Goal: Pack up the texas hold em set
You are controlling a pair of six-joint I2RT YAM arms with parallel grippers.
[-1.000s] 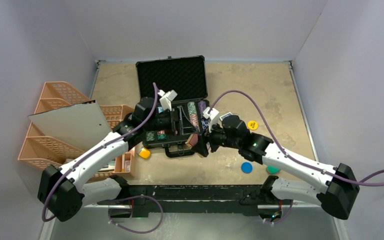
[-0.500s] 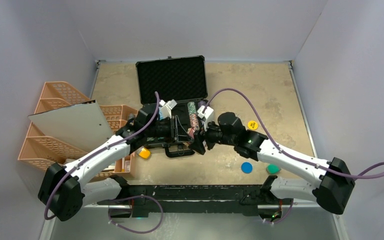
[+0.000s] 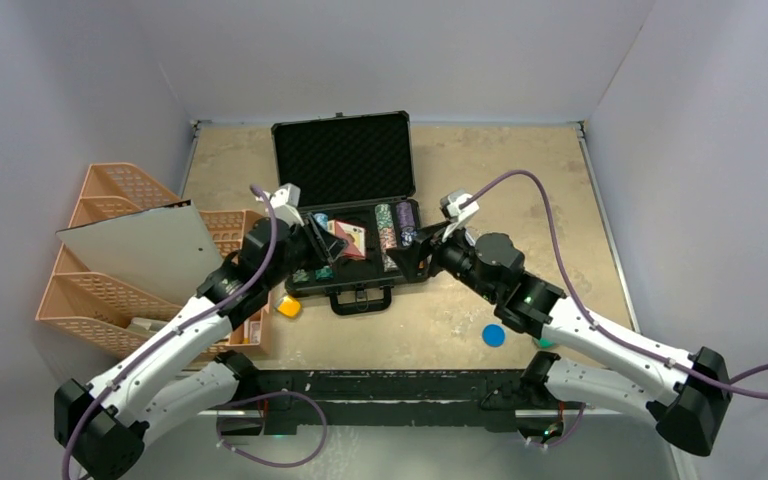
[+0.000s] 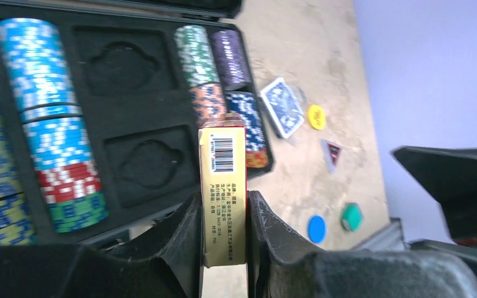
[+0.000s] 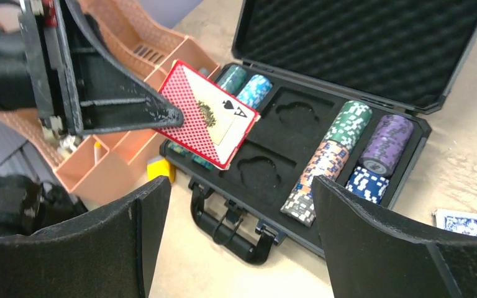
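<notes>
The black briefcase (image 3: 343, 157) lies open, foam lid up, with chip stacks (image 4: 37, 68) in its left rows and more chips (image 5: 348, 124) in the right rows. Two card recesses (image 4: 149, 162) in the middle foam hold nothing. My left gripper (image 4: 223, 248) is shut on the red card deck (image 4: 222, 186), gripping its flat faces and holding it above the case's front half (image 3: 348, 240). Over the right end of the case my right gripper (image 5: 242, 236) hangs open, nothing between its fingers. A blue deck (image 4: 282, 107) lies on the table right of the case.
A yellow button (image 4: 315, 117), a blue disc (image 3: 493, 335), a green block (image 4: 351, 216) and a small triangular piece (image 4: 331, 152) lie right of the case. A yellow block (image 3: 289, 306) sits by its front left corner. Orange trays (image 3: 110, 260) under a grey board (image 3: 140, 245) fill the left.
The left gripper shut on the red deck and drew back left, keeping it over the case. The right gripper opened wider and moved up.
</notes>
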